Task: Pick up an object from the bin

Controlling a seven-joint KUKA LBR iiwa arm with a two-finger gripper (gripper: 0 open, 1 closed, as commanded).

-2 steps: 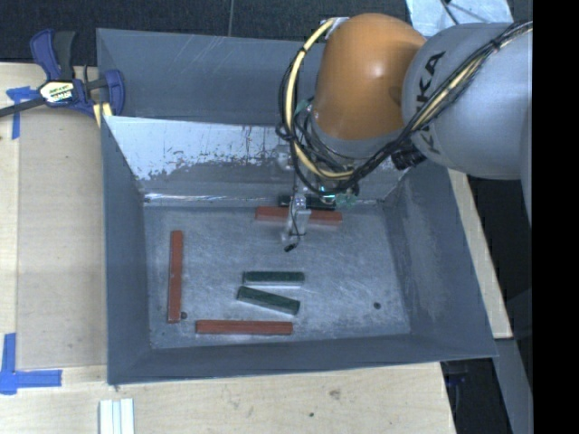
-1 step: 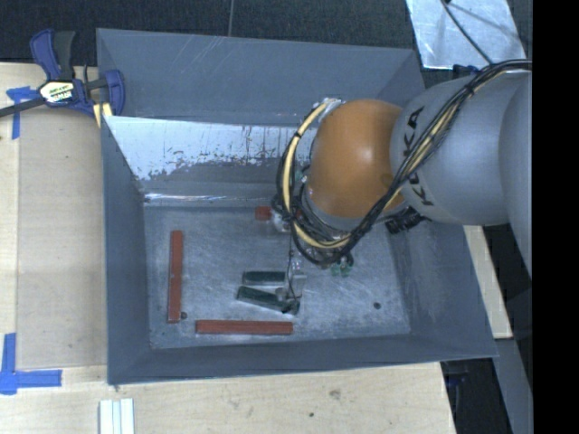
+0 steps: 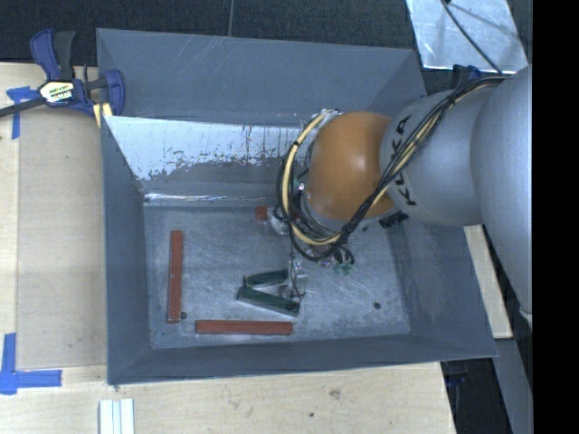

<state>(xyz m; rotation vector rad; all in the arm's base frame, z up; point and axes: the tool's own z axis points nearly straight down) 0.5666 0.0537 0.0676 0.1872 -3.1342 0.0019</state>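
Dark green and angular, the green piece (image 3: pixel 265 294) lies on the floor of the bin (image 3: pixel 122 269), a little front of centre: a flat, wedge-like shape with a paler strip along its upper edge and a darker slab beneath, lying at a slant. And there is the gripper (image 3: pixel 294 281), right down at the right-hand end of that piece, touching it or just above it, and from up here I cannot tell whether it is open or closed, nor whether it has any hold. Moving outward, the front bar (image 3: pixel 244 327), a long, flat, rust-red strip, lies just in front of the green piece and runs along the front wall. The left bar (image 3: pixel 175 276), same rust-red, same straight-edged shape, lies along the left side, its near end close to the front bar's left end, so the two make a rough corner. A small red bit (image 3: pixel 261 213) sits near the back of the floor, too small to make out. The floor is dull grey metal, speckled and scuffed; the back wall is scratched with dark flecks. Above it all sits the smooth, rounded orange cover (image 3: pixel 348 165), looped with yellow and black cables (image 3: pixel 291 174), on the silver arm (image 3: pixel 461 152), whose dark lettering is crossed by cables and not fully readable.
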